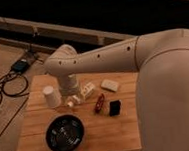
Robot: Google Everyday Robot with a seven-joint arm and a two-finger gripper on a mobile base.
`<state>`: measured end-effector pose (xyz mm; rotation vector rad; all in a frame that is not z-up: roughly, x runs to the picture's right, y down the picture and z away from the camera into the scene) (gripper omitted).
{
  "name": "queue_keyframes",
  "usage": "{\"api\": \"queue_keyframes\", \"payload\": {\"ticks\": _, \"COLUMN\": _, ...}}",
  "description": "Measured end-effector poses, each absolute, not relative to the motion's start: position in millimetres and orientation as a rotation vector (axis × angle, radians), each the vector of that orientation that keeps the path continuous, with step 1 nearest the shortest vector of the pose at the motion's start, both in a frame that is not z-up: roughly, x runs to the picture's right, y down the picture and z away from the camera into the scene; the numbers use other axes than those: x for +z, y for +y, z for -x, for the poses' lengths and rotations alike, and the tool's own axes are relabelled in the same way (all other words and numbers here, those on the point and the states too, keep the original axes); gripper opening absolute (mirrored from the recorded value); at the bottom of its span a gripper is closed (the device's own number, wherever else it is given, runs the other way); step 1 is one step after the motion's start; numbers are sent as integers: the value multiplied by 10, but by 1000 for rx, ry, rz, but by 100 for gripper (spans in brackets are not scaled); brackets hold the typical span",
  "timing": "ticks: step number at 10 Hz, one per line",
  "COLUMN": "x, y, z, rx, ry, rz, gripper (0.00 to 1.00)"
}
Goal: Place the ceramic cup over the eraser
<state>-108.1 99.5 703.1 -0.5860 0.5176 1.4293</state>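
The white ceramic cup (51, 96) stands upside down or upright, I cannot tell which, on the left part of the wooden table (121, 135). The black eraser (114, 107) lies to the right of the table's middle, apart from the cup. My gripper (71, 99) hangs below the arm's wrist, just right of the cup and above the table. The arm (106, 59) reaches in from the right.
A black bowl (65, 134) sits at the front left. A slim red-and-dark object (99, 103) lies left of the eraser. A white oblong item (87, 89) and a flat white piece (109, 85) lie further back. Cables (8, 83) run on the floor at left.
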Motion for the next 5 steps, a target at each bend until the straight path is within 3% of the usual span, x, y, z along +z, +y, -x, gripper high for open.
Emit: {"api": "queue_keyframes", "payload": {"ticks": 5, "x": 7328, "y": 896, "z": 1776, "rx": 1164, "ry": 416, "rz": 643, "gripper": 65}}
